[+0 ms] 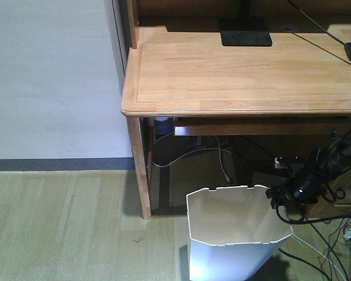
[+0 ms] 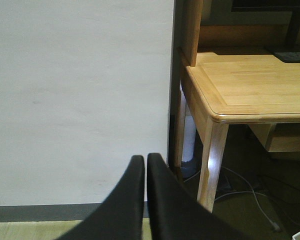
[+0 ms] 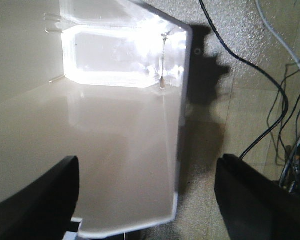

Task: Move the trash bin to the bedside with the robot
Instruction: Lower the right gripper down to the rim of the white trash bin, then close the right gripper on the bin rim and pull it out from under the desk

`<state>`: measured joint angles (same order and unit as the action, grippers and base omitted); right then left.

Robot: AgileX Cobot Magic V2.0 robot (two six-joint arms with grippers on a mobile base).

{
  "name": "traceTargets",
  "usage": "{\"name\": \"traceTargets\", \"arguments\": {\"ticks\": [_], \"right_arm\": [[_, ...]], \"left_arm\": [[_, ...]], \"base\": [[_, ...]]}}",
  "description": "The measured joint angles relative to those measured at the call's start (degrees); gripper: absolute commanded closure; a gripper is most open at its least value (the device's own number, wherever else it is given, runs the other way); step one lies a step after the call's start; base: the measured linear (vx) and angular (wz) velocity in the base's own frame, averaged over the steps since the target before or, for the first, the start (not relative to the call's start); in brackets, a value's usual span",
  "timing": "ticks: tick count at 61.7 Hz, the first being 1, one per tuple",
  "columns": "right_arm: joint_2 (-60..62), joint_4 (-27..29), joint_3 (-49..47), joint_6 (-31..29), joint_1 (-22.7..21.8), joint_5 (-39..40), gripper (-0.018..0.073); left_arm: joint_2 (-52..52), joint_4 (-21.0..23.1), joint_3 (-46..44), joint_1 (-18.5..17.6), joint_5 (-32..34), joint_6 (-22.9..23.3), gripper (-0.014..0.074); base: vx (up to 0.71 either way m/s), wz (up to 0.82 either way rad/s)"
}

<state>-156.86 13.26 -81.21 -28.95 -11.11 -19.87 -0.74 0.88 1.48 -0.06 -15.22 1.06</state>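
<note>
The bin (image 1: 234, 257) stands on the floor (image 1: 58, 222) by the worktop (image 1: 240, 70), right gripper (image 3: 147, 165) released astride its thin wall, left gripper (image 2: 146, 167) clenched empty; pinching and dragging may buckle it or slip

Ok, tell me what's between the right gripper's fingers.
The side wall of the trash bin, in the right wrist view: one finger inside, one outside, right gripper open.

Trash bin (image 1: 237, 234) on floor (image 1: 58, 222) before desk (image 1: 245, 76); right claw (image 3: 147, 165) straddling bin's right wall, apparently not touching.
</note>
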Motion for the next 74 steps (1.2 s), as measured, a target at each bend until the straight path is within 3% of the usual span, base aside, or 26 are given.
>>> {"name": "traceTargets", "arguments": {"ticks": [17,29,35,48,62,74], "right_arm": [[-8.63,-0.89,-9.00,0.00,-0.73,-4.01,0.0023],[-14.51,-2.34,-15.36,0.63,-0.73,-6.13,0.0112],[-17.35,-2.59,-19.03,1.13,-0.73,-7.90,0.0207],[-22.03,-3.30,-26.90,1.23,-0.81,-13.37,0.0575],[-23.05,-0.91,-29.93,-1.00,-1.13,-14.94,0.0568],[-22.18,8.91,-27.75,-9.94,-1.07,-15.09,0.0565]], "left_arm": [[0.00,0.00,0.00,0.00,0.00,0.00,0.0603],[0.00,0.00,0.00,0.00,0.00,0.00,0.0603],[0.00,0.00,0.00,0.00,0.00,0.00,0.0603],[0.00,0.00,0.00,0.00,0.00,0.00,0.0603],[0.00,0.00,0.00,0.00,0.00,0.00,0.0603],[0.00,0.00,0.00,0.00,0.00,0.00,0.0603]], "base": [[0.00,0.00],[0.00,0.00],[0.00,0.00],[0.00,0.00],[0.00,0.00],[0.00,0.00]]}}
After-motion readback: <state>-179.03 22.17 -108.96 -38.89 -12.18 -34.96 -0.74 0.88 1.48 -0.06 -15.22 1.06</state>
